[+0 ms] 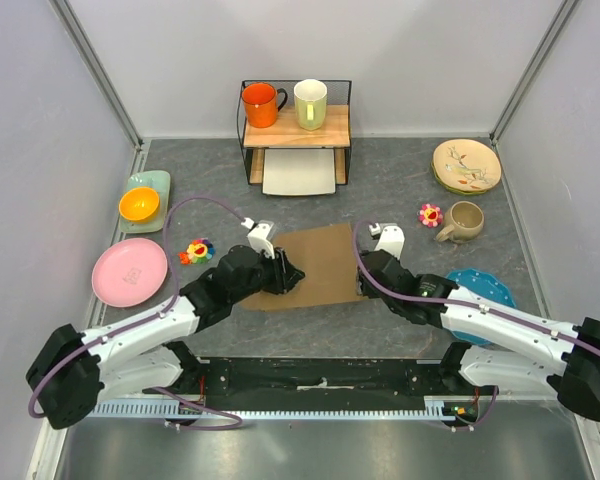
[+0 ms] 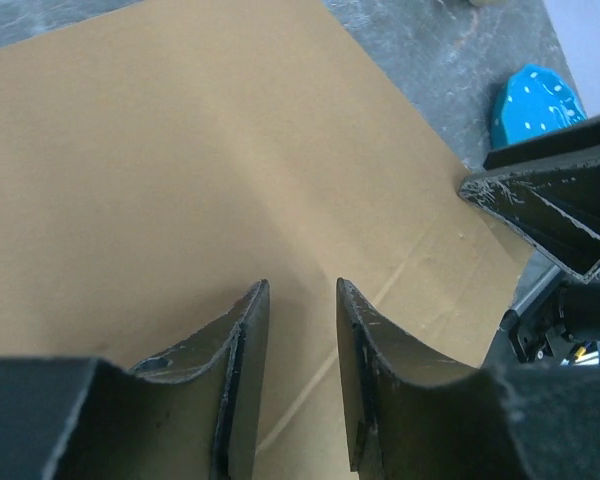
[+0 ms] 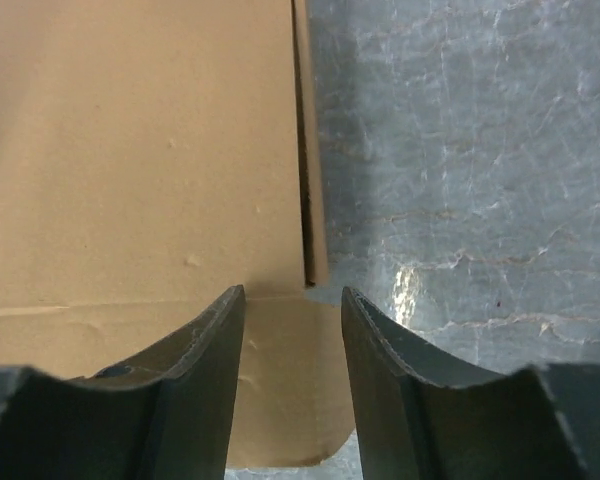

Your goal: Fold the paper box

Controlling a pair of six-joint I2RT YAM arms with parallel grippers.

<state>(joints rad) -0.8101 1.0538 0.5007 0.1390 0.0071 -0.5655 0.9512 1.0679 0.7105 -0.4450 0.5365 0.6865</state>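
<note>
The paper box [image 1: 325,258] is a brown cardboard sheet lying flat on the grey table between my two arms. My left gripper [image 1: 286,273] is over its middle. In the left wrist view the left gripper [image 2: 302,285] is open by a narrow gap, with only creased cardboard [image 2: 180,150] below it. My right gripper [image 1: 365,282] is at the sheet's right edge. In the right wrist view the right gripper [image 3: 292,290] is open and empty over a rounded flap [image 3: 285,390] at the cardboard's [image 3: 130,150] right border.
A wooden shelf [image 1: 295,128] at the back holds an orange mug [image 1: 260,104] and a pale mug [image 1: 310,103], with a white tray [image 1: 300,172] beneath. Pink plate [image 1: 130,272], orange bowl [image 1: 139,204], flower toys [image 1: 196,251], beige mug [image 1: 464,221], blue plate [image 1: 480,290].
</note>
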